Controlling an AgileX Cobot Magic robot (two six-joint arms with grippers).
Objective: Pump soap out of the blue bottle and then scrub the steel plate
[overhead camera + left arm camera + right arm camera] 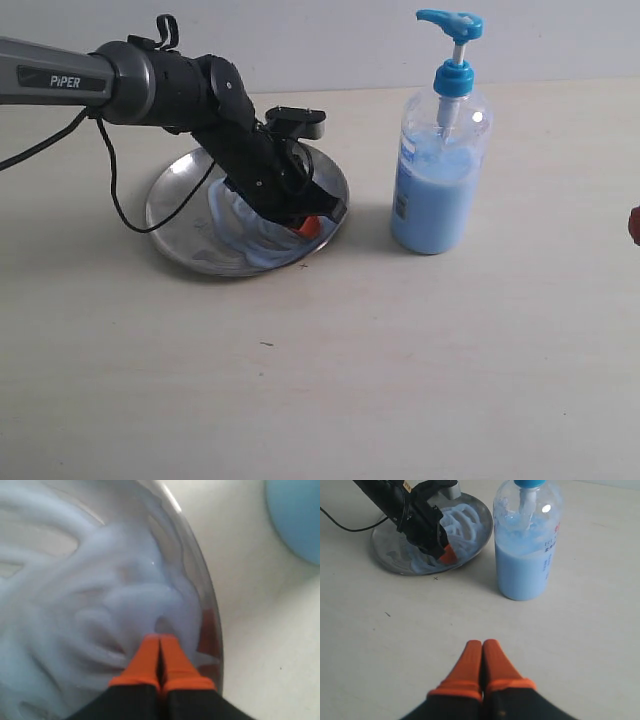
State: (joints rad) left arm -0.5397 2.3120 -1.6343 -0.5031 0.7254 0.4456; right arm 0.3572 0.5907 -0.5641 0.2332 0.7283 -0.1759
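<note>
The steel plate [175, 195] lies left of centre, smeared with pale blue soap [250, 235]. My left gripper [308, 226] is shut, its orange tips pressed down into the soap near the plate's right rim. Close up, the left gripper [160, 637] touches swirled soap [75, 605] next to the steel plate's rim [212, 625]. The blue bottle [437, 170] stands upright to the right of the plate, its pump head [452, 22] raised. My right gripper [482, 644] is shut and empty, hovering over bare table in front of the blue bottle [525, 555]; only a red sliver [634, 224] shows at the exterior view's right edge.
A black cable [120, 200] hangs from the left arm [60, 78] and drapes over the plate's left side. The pale table [330, 380] runs wide in front of plate and bottle. A wall rises behind.
</note>
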